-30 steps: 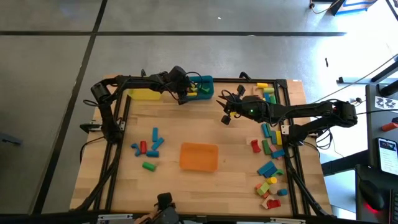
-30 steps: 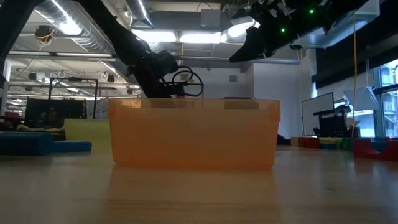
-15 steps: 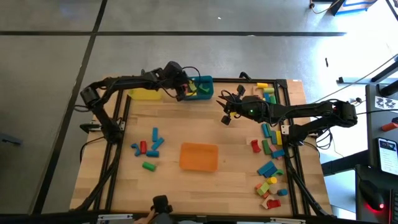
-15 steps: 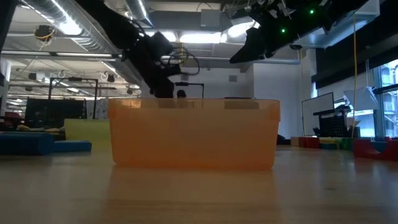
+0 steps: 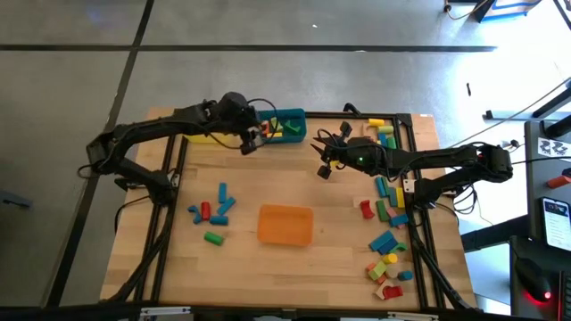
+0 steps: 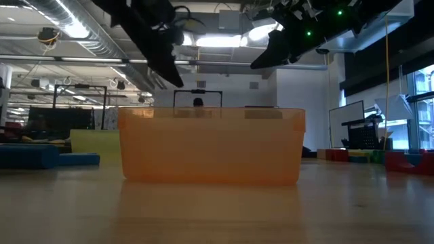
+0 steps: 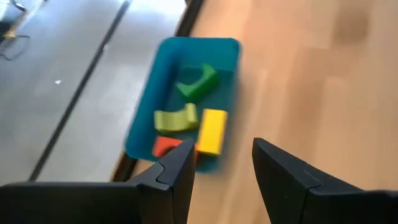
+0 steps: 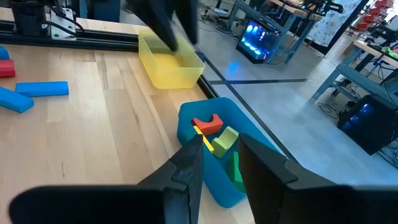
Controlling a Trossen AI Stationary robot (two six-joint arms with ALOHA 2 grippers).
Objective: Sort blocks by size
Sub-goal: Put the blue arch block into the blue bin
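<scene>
The teal bin (image 5: 287, 125) stands at the table's far edge and holds red, yellow and green blocks (image 7: 189, 121). My left gripper (image 5: 248, 141) hangs open and empty in the air just left of the bin, seen in its wrist view (image 7: 224, 168). My right gripper (image 5: 324, 169) hangs open and empty right of the bin, above bare table; it also shows in its wrist view (image 8: 221, 165). Loose blocks lie on the table at the left (image 5: 214, 207) and along the right edge (image 5: 388, 241). Both grippers show high in the low view, left (image 6: 166, 64) and right (image 6: 271, 54).
A yellow bin (image 5: 207, 135) stands at the far edge, left of the teal one. An orange bin (image 5: 285, 224) stands at the table's middle near side, filling the low view (image 6: 211, 146). More blocks lie at the far right corner (image 5: 382, 132). Bare wood lies between the bins.
My left gripper has drawn back from above the teal bin toward the table's left edge and risen, its arm swinging out to the left.
</scene>
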